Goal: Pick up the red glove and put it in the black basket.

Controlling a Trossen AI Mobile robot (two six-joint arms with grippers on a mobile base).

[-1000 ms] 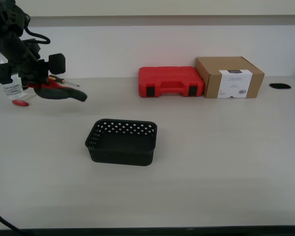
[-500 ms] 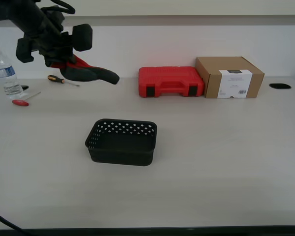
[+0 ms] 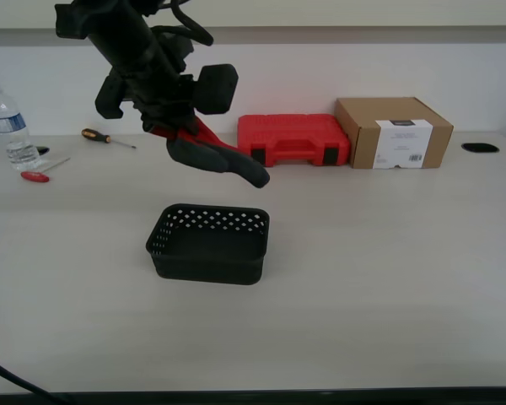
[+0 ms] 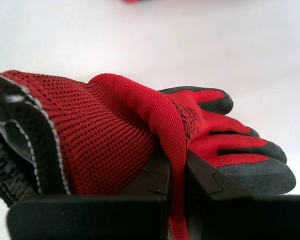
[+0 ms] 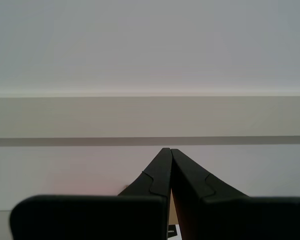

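Note:
My first gripper (image 3: 175, 128) is shut on the red glove (image 3: 215, 155) and holds it in the air, above and just behind the black basket (image 3: 209, 244). The glove's dark coated fingers hang down toward the exterior view's right. In the first wrist view the red glove (image 4: 110, 130) is pinched between the jaws of my first gripper (image 4: 176, 165). The basket stands on the table near the middle, with nothing visible inside. My second gripper (image 5: 169, 155) is shut on nothing and faces a pale wall; it does not show in the exterior view.
A red tool case (image 3: 293, 140) and a cardboard box (image 3: 394, 132) stand at the back of the table (image 3: 388, 278). A water bottle (image 3: 10, 131), a dark-handled screwdriver (image 3: 106, 137) and a red-handled screwdriver (image 3: 40, 173) lie at the back left.
My first gripper has carried the red glove up off the table's back left and across to the exterior view's right, to a spot above the basket's far side.

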